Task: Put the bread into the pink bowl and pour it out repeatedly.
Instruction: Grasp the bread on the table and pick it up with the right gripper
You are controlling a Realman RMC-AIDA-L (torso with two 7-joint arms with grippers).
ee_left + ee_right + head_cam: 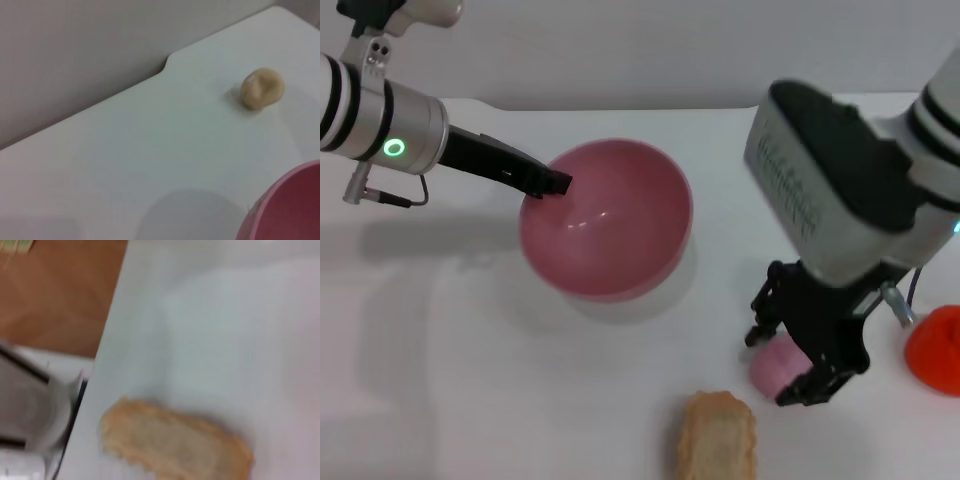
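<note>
The pink bowl (610,225) is tipped up on its side at the table's middle, its opening facing me and nothing inside. My left gripper (552,186) is shut on its left rim. A part of that rim (292,207) shows in the left wrist view. The bread (718,436) lies flat on the table near the front edge, tan side up, and appears again in the right wrist view (175,442). My right gripper (786,360) hangs open just behind and to the right of the bread, its fingers either side of a small pink dome (770,368).
A red-orange object (935,348) sits at the right edge of the table. A small beige knotted lump (262,88) lies on the table to the right of the bowl. The table's front edge (102,365) drops to a brown floor close to the bread.
</note>
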